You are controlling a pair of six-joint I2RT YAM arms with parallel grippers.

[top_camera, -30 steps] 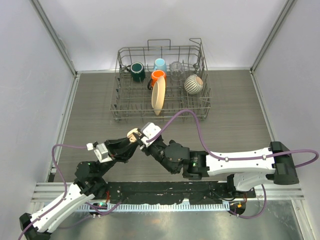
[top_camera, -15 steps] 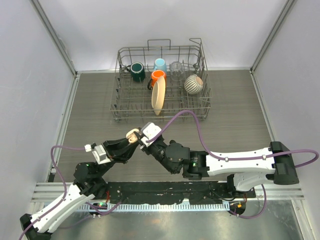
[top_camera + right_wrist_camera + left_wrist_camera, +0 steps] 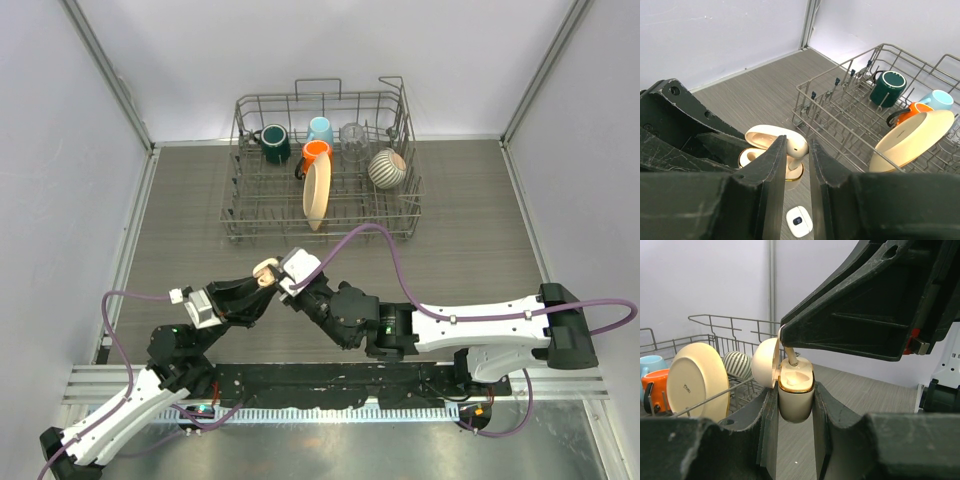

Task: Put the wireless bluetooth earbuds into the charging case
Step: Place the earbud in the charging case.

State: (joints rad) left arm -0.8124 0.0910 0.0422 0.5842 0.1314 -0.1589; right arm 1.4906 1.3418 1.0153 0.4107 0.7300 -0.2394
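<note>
Here, left pincer (image 3: 794,390) clamps open case (image 3: 795,407), right pincer (image 3: 797,155) pinches apparently an earbud (image 3: 790,357); stamp on plate (image 3: 697,380) unreadable.

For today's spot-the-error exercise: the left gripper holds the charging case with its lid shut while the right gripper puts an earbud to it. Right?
No: the lid stands open, as the left wrist view shows. The left gripper does hold the charging case; the right gripper holds the earbud.

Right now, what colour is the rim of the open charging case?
Gold rim on a cream case; clearest in the left wrist view.
</note>
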